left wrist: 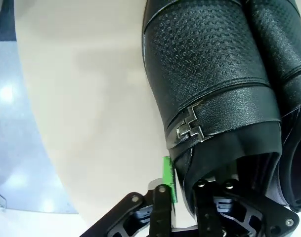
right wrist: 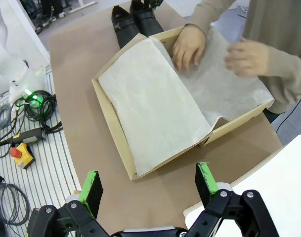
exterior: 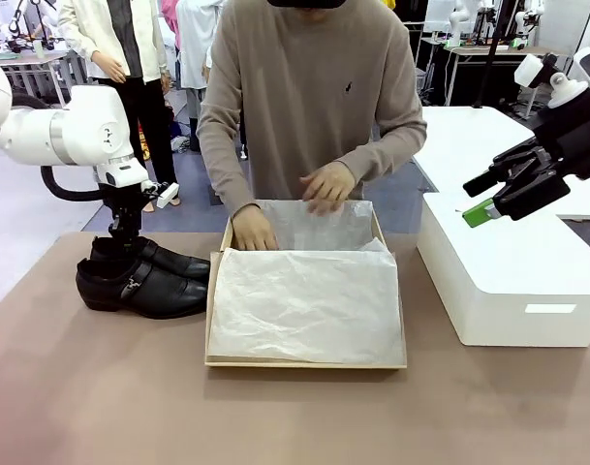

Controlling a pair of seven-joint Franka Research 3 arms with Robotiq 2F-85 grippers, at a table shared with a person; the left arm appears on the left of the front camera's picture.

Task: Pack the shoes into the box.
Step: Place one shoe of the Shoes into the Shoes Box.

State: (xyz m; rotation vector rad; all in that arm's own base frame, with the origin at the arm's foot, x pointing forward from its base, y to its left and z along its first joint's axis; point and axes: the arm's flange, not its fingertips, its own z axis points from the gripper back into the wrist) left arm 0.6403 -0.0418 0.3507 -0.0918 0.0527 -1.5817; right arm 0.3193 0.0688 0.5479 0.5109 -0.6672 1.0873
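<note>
Left gripper (left wrist: 187, 187) comes down on the heel end of the farther of two glossy black leather dress shoes (exterior: 144, 276). It pinches that shoe (left wrist: 209, 84) by its side wall just behind the metal buckle (left wrist: 190, 129). One green-padded finger (left wrist: 169, 180) lies against the outside of the leather and the other goes down inside the opening. In the front view the pair stands side by side on the brown desk (exterior: 101, 397), toes pointing towards the box and just beside its left wall, both soles on the desk.

A plain brown cardboard shoebox (exterior: 304, 364) sits open in the middle of the desk, lined with crumpled white tissue paper (exterior: 304, 305) that covers its floor. A person in a beige sweater stands at the far side. One hand (exterior: 254, 231) presses on the tissue at the box's far left corner, and the other hand (exterior: 326, 184) is over the far edge.

Right gripper (exterior: 481, 197) hangs in the air with its fingers spread wide and nothing between them. It is above the left end of a large white rectangular block (exterior: 508, 281), which stands on the desk to the right of the shoebox.
</note>
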